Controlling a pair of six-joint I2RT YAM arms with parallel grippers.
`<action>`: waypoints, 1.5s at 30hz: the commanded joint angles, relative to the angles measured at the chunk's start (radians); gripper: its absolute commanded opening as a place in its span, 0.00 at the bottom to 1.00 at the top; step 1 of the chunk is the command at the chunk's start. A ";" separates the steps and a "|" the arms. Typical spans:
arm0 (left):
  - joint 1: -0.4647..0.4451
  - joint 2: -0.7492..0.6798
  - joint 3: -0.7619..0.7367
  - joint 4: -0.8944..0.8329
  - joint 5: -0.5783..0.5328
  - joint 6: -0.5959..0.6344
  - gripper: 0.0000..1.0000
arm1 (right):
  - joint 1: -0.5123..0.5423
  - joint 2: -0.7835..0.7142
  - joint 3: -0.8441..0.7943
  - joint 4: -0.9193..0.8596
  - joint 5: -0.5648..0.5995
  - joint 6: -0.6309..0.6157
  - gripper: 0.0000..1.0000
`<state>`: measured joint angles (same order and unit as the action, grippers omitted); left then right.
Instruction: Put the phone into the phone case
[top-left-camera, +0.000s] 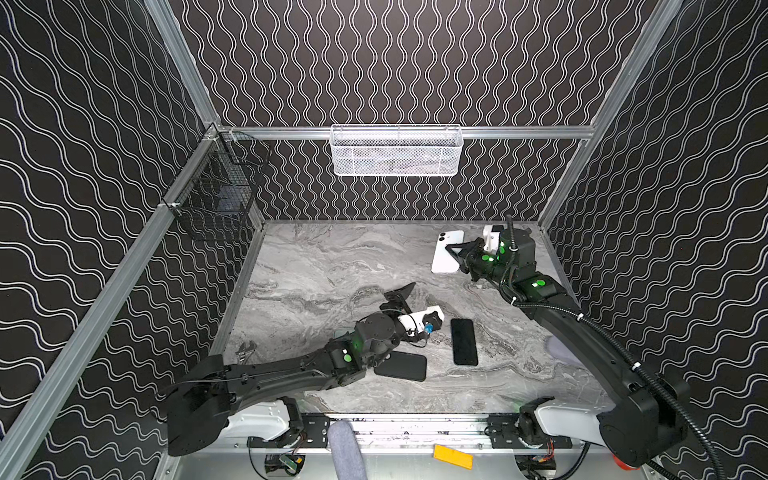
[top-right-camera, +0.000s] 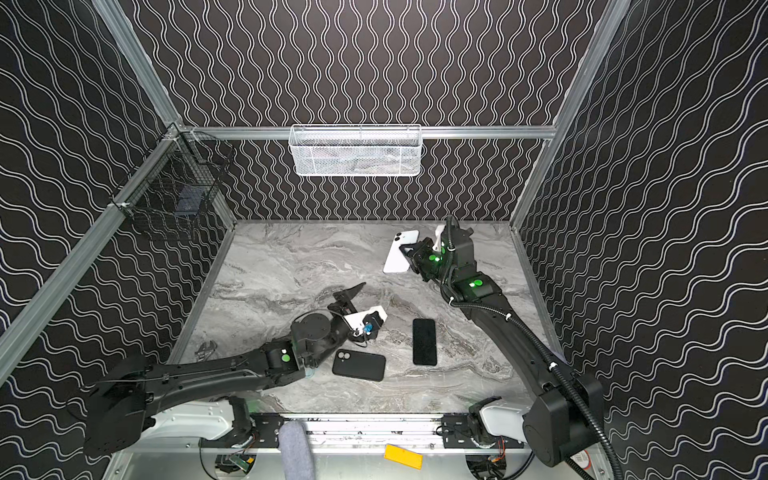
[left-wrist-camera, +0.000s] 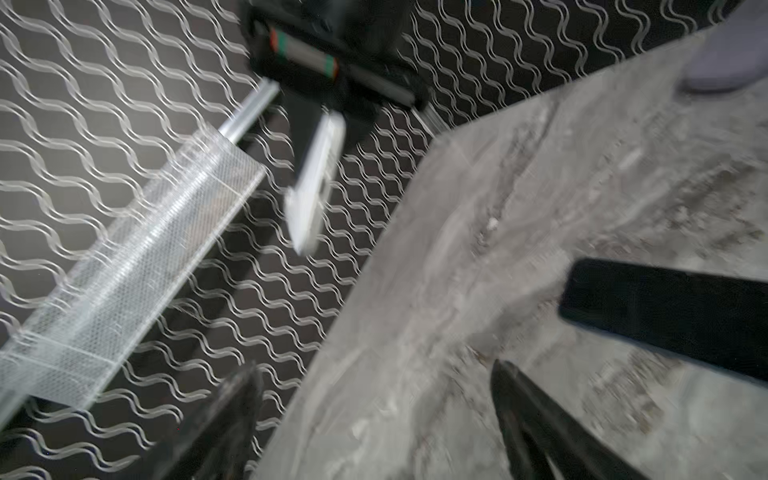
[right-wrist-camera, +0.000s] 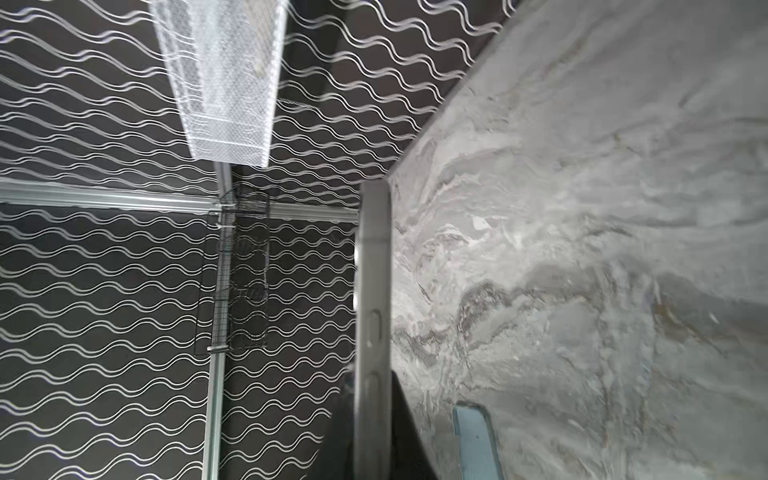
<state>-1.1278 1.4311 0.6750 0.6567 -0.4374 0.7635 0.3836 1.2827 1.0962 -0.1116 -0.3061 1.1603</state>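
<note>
Phone sits pinched in right claw, well apart from case.

White phone: slim slab, pale back with 2 camera lenses turned up toward both top views, lens end far. Held up off the surface at far right, tilted, pinched at its right long edge. Black phone case: matte, lying flat near centre, long axis left-right, 2-hole camera cutout at left end. Well apart.
</note>
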 joint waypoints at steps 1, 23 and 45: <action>-0.014 0.072 -0.004 0.392 -0.047 0.258 0.88 | -0.004 0.003 0.024 -0.078 -0.013 0.067 0.00; -0.023 0.135 0.121 0.117 0.082 0.070 0.70 | -0.003 -0.048 0.078 -0.335 0.121 0.118 0.00; 0.001 0.238 0.223 0.057 0.071 0.059 0.44 | 0.027 -0.071 0.045 -0.304 0.088 0.136 0.00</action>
<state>-1.1328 1.6623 0.8856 0.6930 -0.3656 0.8410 0.4065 1.2190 1.1446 -0.4557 -0.2127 1.2789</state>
